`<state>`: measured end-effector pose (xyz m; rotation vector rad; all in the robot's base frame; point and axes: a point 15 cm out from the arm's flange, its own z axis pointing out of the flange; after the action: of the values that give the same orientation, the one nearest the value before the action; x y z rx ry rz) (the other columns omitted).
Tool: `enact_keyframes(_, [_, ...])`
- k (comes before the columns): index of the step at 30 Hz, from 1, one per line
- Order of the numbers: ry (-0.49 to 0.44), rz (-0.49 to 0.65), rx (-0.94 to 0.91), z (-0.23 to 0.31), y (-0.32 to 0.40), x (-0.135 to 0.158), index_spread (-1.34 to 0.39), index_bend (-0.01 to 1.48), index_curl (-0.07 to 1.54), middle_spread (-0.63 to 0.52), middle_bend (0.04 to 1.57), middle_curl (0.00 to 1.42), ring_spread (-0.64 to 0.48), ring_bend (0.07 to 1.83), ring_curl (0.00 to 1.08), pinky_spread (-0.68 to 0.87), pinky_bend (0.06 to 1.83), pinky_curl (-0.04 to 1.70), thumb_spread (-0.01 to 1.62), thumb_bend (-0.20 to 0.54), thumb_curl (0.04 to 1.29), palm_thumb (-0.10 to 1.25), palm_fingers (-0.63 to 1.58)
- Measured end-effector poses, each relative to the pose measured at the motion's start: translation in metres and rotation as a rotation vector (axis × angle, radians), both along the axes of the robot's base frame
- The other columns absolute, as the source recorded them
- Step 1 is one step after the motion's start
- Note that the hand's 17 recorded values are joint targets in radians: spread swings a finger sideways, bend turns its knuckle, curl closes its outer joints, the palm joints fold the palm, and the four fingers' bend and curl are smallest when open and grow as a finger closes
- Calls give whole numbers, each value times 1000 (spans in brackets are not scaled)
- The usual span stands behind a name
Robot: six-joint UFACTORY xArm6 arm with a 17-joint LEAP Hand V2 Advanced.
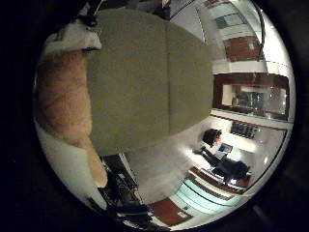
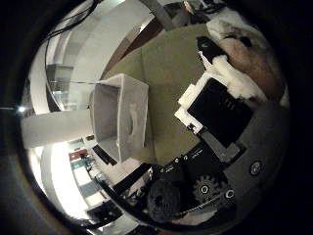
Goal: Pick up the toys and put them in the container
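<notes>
A tan and white plush toy [image 1: 63, 101] lies close against my palm and fills one side of the little finger side view. In the thumb side view the same toy [image 2: 249, 56] shows a white muzzle and dark markings. My right hand [image 2: 215, 112], of black and white parts, has a finger [image 2: 215, 66] curled against the toy and holds it. A white fabric container [image 2: 120, 115], open-topped and empty as far as I can see, stands on the olive-green table [image 1: 149, 77], a short way from the hand.
The table's rounded edge [image 1: 145, 142] gives way to a pale floor. Beyond it are dark office chairs [image 1: 227, 166] and desks. A black stand [image 1: 120, 186] sits beside the table.
</notes>
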<state>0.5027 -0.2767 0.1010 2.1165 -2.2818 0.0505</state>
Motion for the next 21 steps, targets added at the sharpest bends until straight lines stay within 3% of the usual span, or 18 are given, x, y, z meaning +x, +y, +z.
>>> enact_keyframes(10, [-37,105,-11,86,73,-3,-263,1101,834,-130,1353,726,-225,1354,750,-178,1507,679,691,-17,844,1084,1113])
enact_keyframes(21, [-55,260,-4,109,207,-18,-267,1098,845,-130,1358,724,-228,1345,771,-185,1462,748,677,-18,874,1068,1116])
